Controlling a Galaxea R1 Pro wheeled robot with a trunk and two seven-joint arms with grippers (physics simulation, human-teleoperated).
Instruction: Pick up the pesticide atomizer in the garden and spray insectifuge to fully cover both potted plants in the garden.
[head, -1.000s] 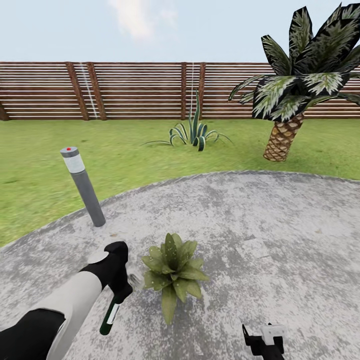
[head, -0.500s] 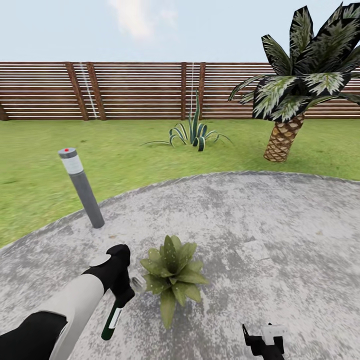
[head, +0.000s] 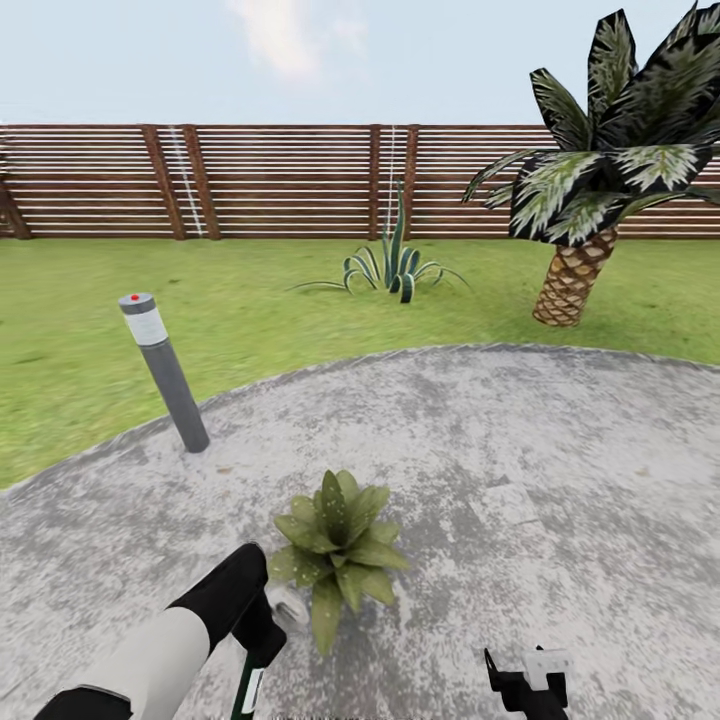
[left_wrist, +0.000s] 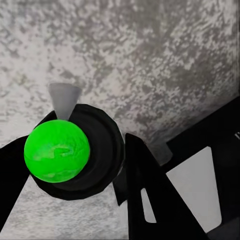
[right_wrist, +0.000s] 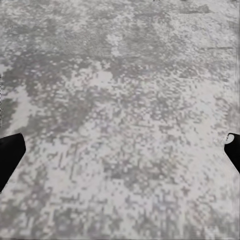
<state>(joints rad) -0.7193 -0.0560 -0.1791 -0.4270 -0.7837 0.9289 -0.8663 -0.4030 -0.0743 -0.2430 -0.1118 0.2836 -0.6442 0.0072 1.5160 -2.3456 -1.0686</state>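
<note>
The left gripper (head: 262, 640) is low in the head view, above the grey paving (head: 520, 450), and its jaws are closed on the atomizer (head: 248, 690). The dark green body of the atomizer with a pale label hangs down below the gripper to the edge of the picture. Its pale nozzle (head: 288, 603) points toward the plant (head: 335, 550) and is just beside the nearest leaves. In the left wrist view the atomizer (left_wrist: 75, 150) is seen from its end, with a bright green round cap (left_wrist: 56, 151) on a dark round head, and the black fingers (left_wrist: 145, 195) stand at both sides of it.

The plant is a small rosette of broad green leaves and it stands on the paving. Its pot is hidden under the leaves.

The right gripper (head: 528, 685) is at the lower edge of the head view, well apart from the plant. In the right wrist view its black fingertips (right_wrist: 10, 152) are at the two opposite edges, so the jaws are wide apart and hold nothing.

Behind the paving there is lawn (head: 100, 310), a grey bollard (head: 165, 373), an agave (head: 392, 268), a palm (head: 590, 180) and a wooden fence (head: 280, 180).
</note>
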